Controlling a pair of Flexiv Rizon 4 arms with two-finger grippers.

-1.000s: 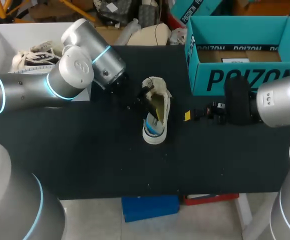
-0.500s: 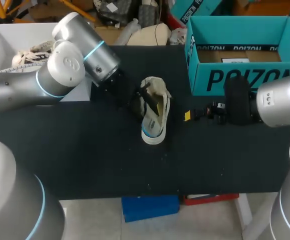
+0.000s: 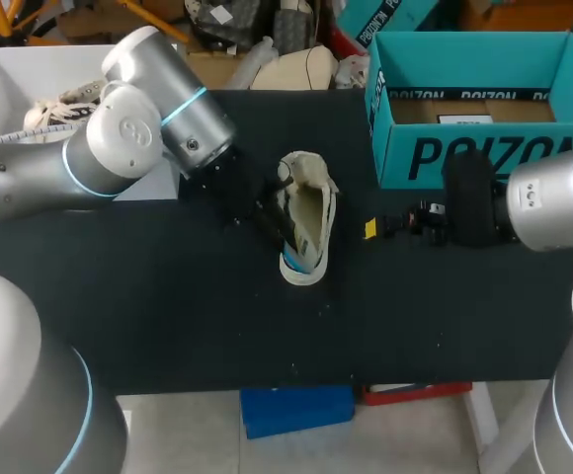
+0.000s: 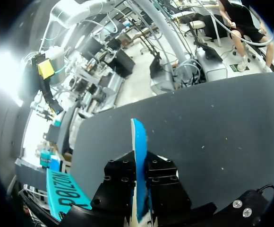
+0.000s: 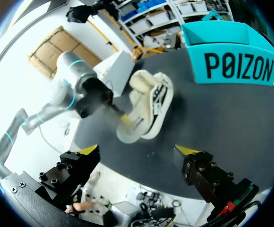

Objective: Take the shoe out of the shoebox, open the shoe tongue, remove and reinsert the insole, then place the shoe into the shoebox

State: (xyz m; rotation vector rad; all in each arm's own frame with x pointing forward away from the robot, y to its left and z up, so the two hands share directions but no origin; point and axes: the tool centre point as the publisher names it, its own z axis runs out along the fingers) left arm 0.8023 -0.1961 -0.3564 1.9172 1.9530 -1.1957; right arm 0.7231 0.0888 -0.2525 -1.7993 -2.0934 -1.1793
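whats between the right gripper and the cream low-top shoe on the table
Only bare black tabletop; the right wrist view shows the open right gripper facing the cream low-top shoe with nothing between.

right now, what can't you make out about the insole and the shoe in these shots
- Left tool tips: in the left wrist view, its own black finger blocks and the blue insole clamped between them hide them.
- How deep the insole sits in the shoe: in the head view, the tool and the shoe's wall cover it; in the right wrist view, that spot is blurred.
- Shoebox floor by its front wall: in the head view, the wall hides it.
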